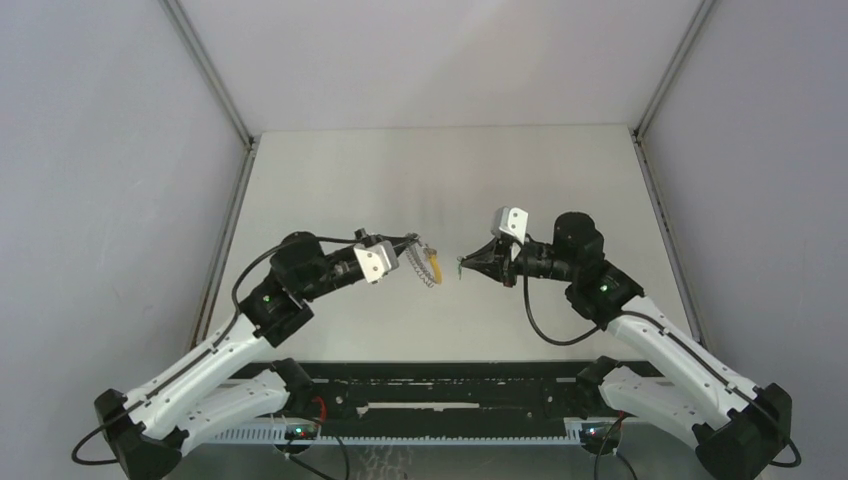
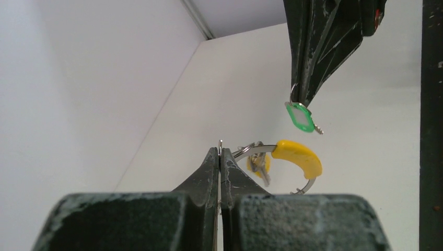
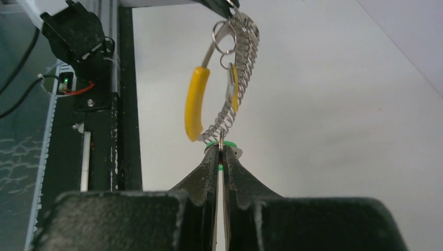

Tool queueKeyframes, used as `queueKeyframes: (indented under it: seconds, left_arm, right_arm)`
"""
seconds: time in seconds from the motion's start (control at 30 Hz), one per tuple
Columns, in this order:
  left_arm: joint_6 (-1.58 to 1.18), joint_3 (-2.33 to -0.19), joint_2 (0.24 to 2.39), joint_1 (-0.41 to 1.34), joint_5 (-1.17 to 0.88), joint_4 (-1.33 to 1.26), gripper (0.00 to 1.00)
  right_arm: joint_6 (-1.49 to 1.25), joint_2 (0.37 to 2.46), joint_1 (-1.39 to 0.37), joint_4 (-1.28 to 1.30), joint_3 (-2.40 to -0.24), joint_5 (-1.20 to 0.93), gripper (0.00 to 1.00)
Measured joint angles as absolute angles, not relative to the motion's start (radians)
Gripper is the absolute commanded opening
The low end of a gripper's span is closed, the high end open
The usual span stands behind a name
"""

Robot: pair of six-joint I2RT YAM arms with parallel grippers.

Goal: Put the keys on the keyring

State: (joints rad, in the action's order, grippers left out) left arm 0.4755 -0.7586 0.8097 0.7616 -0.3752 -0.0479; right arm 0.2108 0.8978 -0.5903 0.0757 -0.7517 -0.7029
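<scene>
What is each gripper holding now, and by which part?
The left gripper pinches the keyring by its metal rim, away from the yellow sleeve. The right gripper pinches the green key by its small metal ring.

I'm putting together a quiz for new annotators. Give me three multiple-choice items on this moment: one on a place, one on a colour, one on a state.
1. Where is the green key?
A. hanging on the keyring
B. pinched in the right gripper
C. pinched in the left gripper

2. What colour is the curved sleeve on the keyring?
A. yellow
B. blue
C. red

3. What state is the left gripper in?
A. wide open, holding nothing
B. shut on the green key
C. shut on the keyring

Answers:
1 B: the left wrist view shows the green key hanging from the right gripper's closed tips, apart from the ring.
2 A: both wrist views show the sleeve as yellow.
3 C: its fingers are pressed together on the ring's thin wire, and the ring is held off the table.
</scene>
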Motion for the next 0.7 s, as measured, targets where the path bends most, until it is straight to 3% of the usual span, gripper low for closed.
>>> queueKeyframes:
  seconds: [0.7]
  left_arm:
    - [0.809, -0.711, 0.72, 0.918, -0.234, 0.096, 0.0]
  right_arm:
    - [0.183, 1.089, -0.732, 0.071, -0.862, -0.715, 0.0]
